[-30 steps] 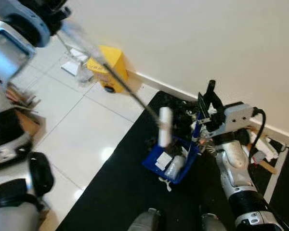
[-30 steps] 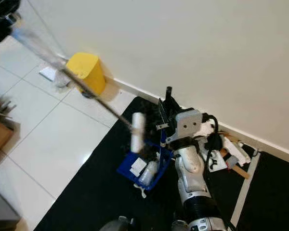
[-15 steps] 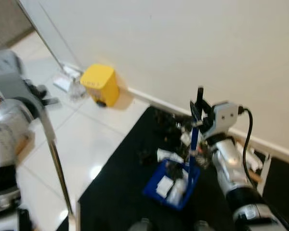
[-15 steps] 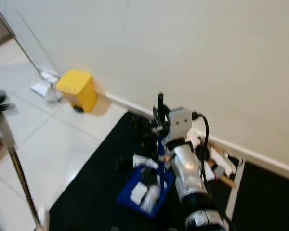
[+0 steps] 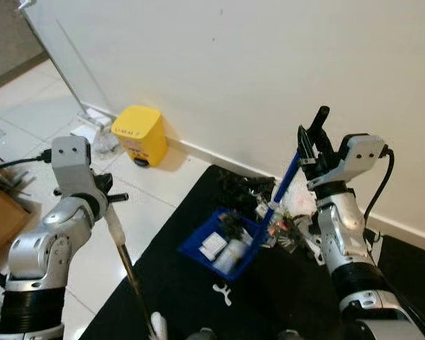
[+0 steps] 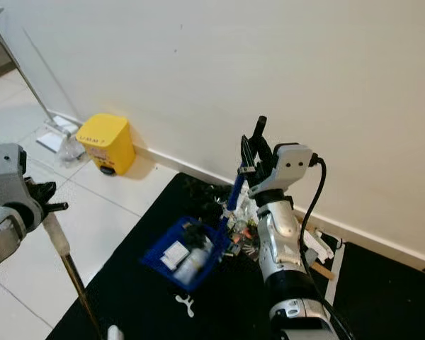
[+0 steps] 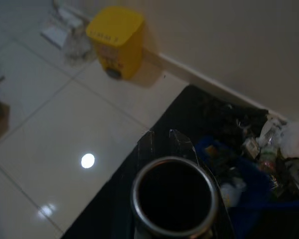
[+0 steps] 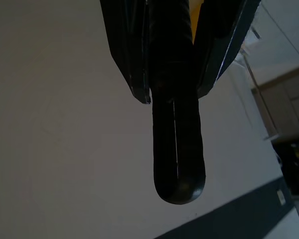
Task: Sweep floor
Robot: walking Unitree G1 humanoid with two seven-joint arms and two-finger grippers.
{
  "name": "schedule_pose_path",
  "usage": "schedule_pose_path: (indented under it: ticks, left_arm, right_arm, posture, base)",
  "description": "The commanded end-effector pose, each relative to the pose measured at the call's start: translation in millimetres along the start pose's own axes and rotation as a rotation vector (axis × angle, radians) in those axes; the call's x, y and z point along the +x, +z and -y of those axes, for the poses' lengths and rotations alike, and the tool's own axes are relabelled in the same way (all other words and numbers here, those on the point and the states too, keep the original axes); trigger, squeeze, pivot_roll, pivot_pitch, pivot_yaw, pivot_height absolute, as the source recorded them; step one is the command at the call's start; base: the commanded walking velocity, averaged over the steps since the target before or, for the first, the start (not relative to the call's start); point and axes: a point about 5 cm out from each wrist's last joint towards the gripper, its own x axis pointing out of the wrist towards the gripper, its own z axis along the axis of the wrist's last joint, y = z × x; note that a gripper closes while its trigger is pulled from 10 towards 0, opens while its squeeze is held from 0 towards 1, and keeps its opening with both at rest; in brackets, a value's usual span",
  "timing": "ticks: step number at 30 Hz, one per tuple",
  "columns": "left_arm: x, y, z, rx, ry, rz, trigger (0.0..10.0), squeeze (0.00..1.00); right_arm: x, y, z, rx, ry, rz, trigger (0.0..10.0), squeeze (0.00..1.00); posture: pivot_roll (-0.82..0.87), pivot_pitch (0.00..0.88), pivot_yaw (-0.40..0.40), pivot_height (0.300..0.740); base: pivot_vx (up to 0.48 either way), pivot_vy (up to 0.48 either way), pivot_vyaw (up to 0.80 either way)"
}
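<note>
My left gripper [image 5: 106, 202] is shut on the broom handle [image 5: 129, 273], a pale stick that slants down toward the black mat [image 5: 177, 297]. In the left wrist view the handle's metal tube end [image 7: 172, 199] sits between the fingers [image 7: 145, 145]. My right gripper [image 5: 310, 145] is raised near the wall and shut on the black grip [image 8: 177, 149] of the dustpan's long blue handle [image 5: 283, 180]. The blue dustpan [image 5: 219, 244] rests on the mat with white and dark litter in it.
More litter [image 5: 283, 223] lies on the mat along the white baseboard. A yellow bin [image 5: 138, 134] stands by the wall on the pale tiles. A brown box [image 5: 0, 219] is at the far left. A small white piece [image 5: 223, 292] lies in front of the dustpan.
The head camera has shifted. The broom handle swung from above the dustpan down to my left side. The dustpan now sits further left, its handle leaning toward the wall.
</note>
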Motion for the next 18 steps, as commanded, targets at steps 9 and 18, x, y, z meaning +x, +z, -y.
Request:
schedule_pose_path:
  ticks: [9, 18]
  left_arm:
    - [-7.3, -11.8, 16.8, -0.086, -0.077, 0.129, 10.0, 0.0]
    - [-18.5, -21.9, 33.3, -0.034, -0.114, 0.231, 10.0, 0.0]
  right_arm:
    - [4.5, 14.2, -19.8, 0.05, 0.245, 0.034, 10.0, 0.0]
    - [9.5, 20.1, -23.3, 0.063, 0.295, 0.04, 10.0, 0.0]
  posture:
    - [0.11, 0.096, 0.044, 0.74]
    - [0.11, 0.086, 0.011, 0.74]
  base:
    - [0.0, 0.0, 0.0]
    - [0.0, 0.0, 0.0]
